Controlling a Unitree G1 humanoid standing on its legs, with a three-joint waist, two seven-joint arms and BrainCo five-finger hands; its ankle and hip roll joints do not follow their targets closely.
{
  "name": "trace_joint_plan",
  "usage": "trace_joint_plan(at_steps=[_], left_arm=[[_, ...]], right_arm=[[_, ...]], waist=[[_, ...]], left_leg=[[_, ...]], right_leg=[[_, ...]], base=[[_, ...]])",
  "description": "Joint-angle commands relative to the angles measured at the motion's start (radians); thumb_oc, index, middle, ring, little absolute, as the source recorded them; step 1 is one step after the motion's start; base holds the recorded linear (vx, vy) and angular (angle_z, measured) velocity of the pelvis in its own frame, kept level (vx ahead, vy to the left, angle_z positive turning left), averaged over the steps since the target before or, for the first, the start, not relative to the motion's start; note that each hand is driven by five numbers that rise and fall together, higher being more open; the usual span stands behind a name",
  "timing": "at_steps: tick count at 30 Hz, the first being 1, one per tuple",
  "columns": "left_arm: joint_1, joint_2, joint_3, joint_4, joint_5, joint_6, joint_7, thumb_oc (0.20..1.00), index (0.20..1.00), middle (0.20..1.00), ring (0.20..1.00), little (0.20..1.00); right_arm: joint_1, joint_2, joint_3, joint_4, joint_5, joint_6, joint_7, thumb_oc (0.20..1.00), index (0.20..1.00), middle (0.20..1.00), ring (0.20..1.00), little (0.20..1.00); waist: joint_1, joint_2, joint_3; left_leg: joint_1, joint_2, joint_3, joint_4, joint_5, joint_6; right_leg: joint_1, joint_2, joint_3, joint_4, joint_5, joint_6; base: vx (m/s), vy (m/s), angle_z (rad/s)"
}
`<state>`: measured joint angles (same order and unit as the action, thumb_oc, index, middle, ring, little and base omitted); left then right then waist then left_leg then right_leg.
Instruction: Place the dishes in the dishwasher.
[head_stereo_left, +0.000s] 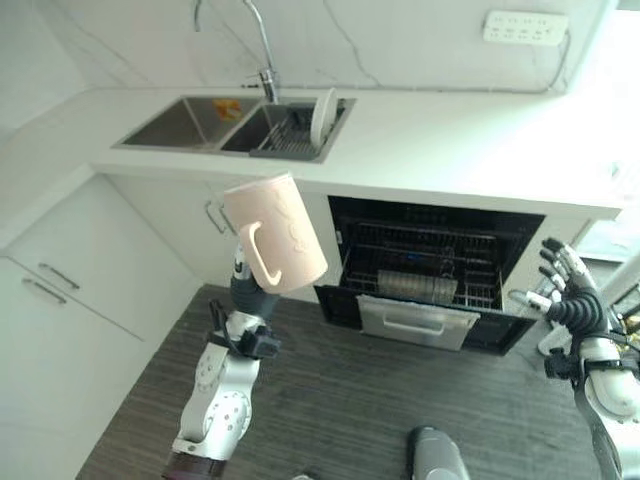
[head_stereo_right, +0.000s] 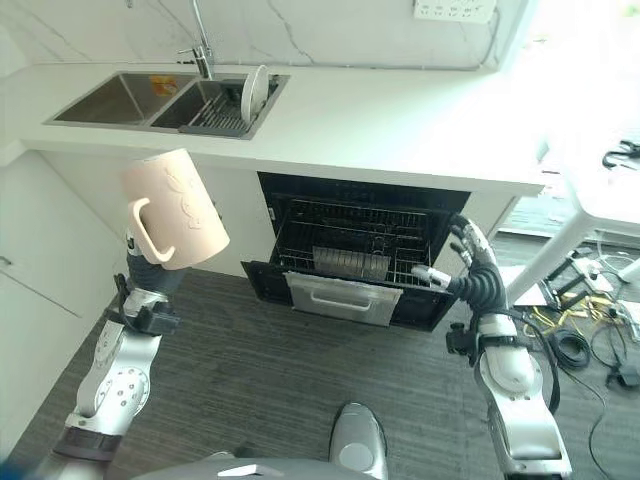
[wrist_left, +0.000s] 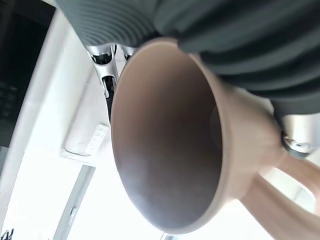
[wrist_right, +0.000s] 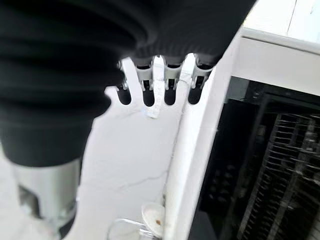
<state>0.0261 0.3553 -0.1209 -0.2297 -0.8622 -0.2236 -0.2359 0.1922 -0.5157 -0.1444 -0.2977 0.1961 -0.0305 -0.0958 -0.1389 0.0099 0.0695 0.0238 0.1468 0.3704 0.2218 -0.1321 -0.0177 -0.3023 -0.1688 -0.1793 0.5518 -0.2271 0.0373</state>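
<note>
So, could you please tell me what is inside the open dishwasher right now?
The dishwasher has its wire rack pulled out, with a small basket standing in it. The dark back of the cavity hides anything further in.

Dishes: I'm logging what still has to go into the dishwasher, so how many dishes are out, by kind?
Mugs: 1, the pink mug in the left hand.
Plates: 1, the white plate in the sink rack.
Total: 2.

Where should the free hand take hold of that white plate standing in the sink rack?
Pinch the plate by its top rim, coming down from above. It stands on edge in the rack, so its upper edge is exposed while its lower part sits between the wires.
</note>
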Motion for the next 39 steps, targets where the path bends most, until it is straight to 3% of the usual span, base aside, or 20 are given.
trace_joint_plan(at_steps=[1, 3, 5, 6, 7, 8, 15, 20, 25, 28, 30, 33, 35, 39], left_arm=[[-0.021, 0.013, 0.031, -0.073, -0.024, -0.05, -0.009, 0.2, 0.2, 0.2, 0.2, 0.2], [-0.002, -0.002, 0.04, -0.08, -0.015, -0.038, -0.036, 0.2, 0.2, 0.2, 0.2, 0.2], [0.016, -0.013, 0.048, -0.068, -0.001, -0.033, -0.05, 0.2, 0.2, 0.2, 0.2, 0.2], [0.031, -0.007, 0.056, -0.063, -0.012, -0.037, -0.059, 0.2, 0.2, 0.2, 0.2, 0.2], [0.036, 0.001, 0.058, -0.046, -0.031, -0.05, -0.074, 0.2, 0.2, 0.2, 0.2, 0.2], [0.034, -0.001, 0.058, -0.036, -0.032, -0.055, -0.083, 0.2, 0.2, 0.2, 0.2, 0.2], [0.006, 0.018, 0.066, -0.011, -0.034, -0.072, -0.071, 0.2, 0.2, 0.2, 0.2, 0.2], [-0.021, 0.035, 0.09, -0.006, -0.034, -0.046, -0.051, 0.2, 0.2, 0.2, 0.2, 0.2], [-0.018, 0.034, 0.091, -0.014, -0.024, -0.031, -0.056, 0.2, 0.2, 0.2, 0.2, 0.2], [-0.015, 0.038, 0.076, -0.019, -0.003, -0.029, -0.067, 0.2, 0.2, 0.2, 0.2, 0.2], [-0.007, 0.04, 0.069, -0.028, 0.009, -0.031, -0.074, 0.2, 0.2, 0.2, 0.2, 0.2], [-0.011, 0.041, 0.068, -0.04, 0.031, -0.02, -0.061, 0.2, 0.2, 0.2, 0.2, 0.2], [-0.03, 0.049, 0.06, -0.039, 0.042, -0.016, -0.038, 0.2, 0.2, 0.2, 0.2, 0.2], [-0.048, 0.057, 0.041, -0.041, 0.102, -0.041, 0.016, 0.2, 0.2, 0.2, 0.2, 0.2]], right_arm=[[-0.034, -0.029, -0.021, -0.014, 0.002, -0.036, -0.015, 1.0, 1.0, 1.0, 1.0, 1.0], [-0.023, -0.039, -0.043, -0.005, 0.029, -0.045, 0.001, 1.0, 1.0, 1.0, 1.0, 1.0], [-0.026, -0.027, -0.039, 0.001, 0.025, -0.032, 0.001, 1.0, 1.0, 1.0, 1.0, 1.0], [-0.026, -0.017, -0.031, 0.003, 0.011, -0.031, 0.009, 1.0, 1.0, 1.0, 1.0, 1.0], [-0.034, -0.014, -0.018, -0.005, -0.013, -0.019, 0.017, 1.0, 1.0, 1.0, 1.0, 1.0], [-0.042, -0.018, -0.014, -0.002, -0.02, -0.017, 0.017, 1.0, 1.0, 1.0, 1.0, 1.0], [-0.034, -0.029, -0.013, -0.018, 0.006, -0.013, 0.031, 1.0, 1.0, 1.0, 1.0, 1.0], [-0.021, 0.003, -0.014, -0.03, -0.019, -0.005, 0.036, 1.0, 1.0, 1.0, 1.0, 1.0], [-0.025, 0.028, -0.006, -0.045, 0.005, 0.023, 0.052, 1.0, 1.0, 1.0, 1.0, 1.0], [-0.016, 0.04, -0.007, -0.042, 0.062, 0.006, 0.04, 1.0, 1.0, 1.0, 1.0, 1.0], [-0.005, 0.046, -0.014, -0.046, 0.075, -0.008, 0.046, 1.0, 1.0, 1.0, 1.0, 1.0], [-0.008, 0.05, -0.013, -0.049, 0.1, -0.019, 0.071, 1.0, 1.0, 1.0, 1.0, 1.0], [-0.024, 0.049, -0.003, -0.048, 0.176, -0.029, 0.109, 1.0, 1.0, 1.0, 1.0, 1.0], [-0.041, 0.048, 0.016, -0.056, 0.322, -0.02, 0.152, 1.0, 1.0, 1.0, 1.0, 1.0]], waist=[[-0.008, -0.054, 0.031], [0.007, -0.071, 0.057], [0.009, -0.066, 0.07], [0.007, -0.034, 0.074], [0.017, 0.001, 0.064], [0.017, 0.0, 0.067], [0.012, 0.004, 0.031], [0.013, -0.007, 0.016], [0.026, -0.026, 0.01], [0.019, -0.019, 0.015], [0.013, -0.005, 0.025], [0.019, -0.011, 0.035], [0.02, -0.019, 0.04], [0.021, -0.054, 0.046]], left_leg=[[0.05, -0.035, -0.007, 0.078, 0.122, -0.069], [-0.051, -0.056, -0.051, 0.239, 0.173, -0.085], [-0.05, -0.066, -0.047, 0.078, 0.116, -0.049], [-0.116, -0.012, -0.059, 0.078, 0.039, -0.043], [-0.251, 0.089, -0.108, 0.078, 0.117, -0.099], [-0.251, 0.089, -0.112, 0.078, 0.12, -0.104], [-0.22, 0.065, -0.09, 0.078, 0.053, -0.084], [-0.19, 0.019, -0.086, 0.078, 0.013, -0.05], [-0.178, -0.022, -0.08, 0.078, -0.02, -0.011], [-0.179, -0.027, -0.097, 0.078, -0.025, 0.006], [-0.181, -0.023, -0.111, 0.078, -0.022, 0.011], [-0.17, -0.033, -0.115, 0.078, -0.031, 0.009], [-0.159, -0.029, -0.107, 0.078, -0.035, 0.0], [-0.124, -0.039, -0.078, 0.078, -0.067, -0.004]], right_leg=[[0.142, 0.067, 0.029, -0.252, 0.106, 0.037], [0.172, 0.074, 0.056, -0.252, 0.095, 0.013], [0.2, 0.082, 0.067, -0.252, 0.081, 0.029], [0.206, 0.101, 0.051, -0.252, 0.072, 0.042], [0.219, 0.112, 0.019, -0.252, 0.057, 0.041], [0.236, 0.103, 0.008, -0.252, 0.045, 0.045], [0.271, 0.055, -0.014, -0.252, 0.036, 0.074], [0.274, 0.014, -0.042, -0.252, 0.072, 0.102], [0.291, -0.005, -0.06, -0.252, 0.181, 0.117], [0.312, 0.045, -0.054, -0.252, 0.262, 0.12], [0.261, 0.062, -0.061, -0.152, 0.307, 0.117], [0.225, 0.04, -0.094, -0.145, 0.296, 0.109], [0.227, 0.024, -0.127, -0.252, 0.287, 0.102], [0.157, -0.035, -0.101, -0.252, 0.236, 0.115]], base=[[0.24, -0.3, -0.06], [0.26, -0.227, -0.17], [0.31, 0.04, -0.27], [0.53, 0.331, -0.28], [0.52, 0.351, -0.07], [0.55, 0.386, 0.22], [0.25, 0.209, -0.39], [0.21, 0.179, 0.1], [0.18, 0.203, 0.14], [0.11, 0.129, 0.08], [0.08, 0.125, 0.08], [0.07, 0.02, 0.1], [0.04, -0.141, -0.41], [0.01, -0.183, -0.26]])
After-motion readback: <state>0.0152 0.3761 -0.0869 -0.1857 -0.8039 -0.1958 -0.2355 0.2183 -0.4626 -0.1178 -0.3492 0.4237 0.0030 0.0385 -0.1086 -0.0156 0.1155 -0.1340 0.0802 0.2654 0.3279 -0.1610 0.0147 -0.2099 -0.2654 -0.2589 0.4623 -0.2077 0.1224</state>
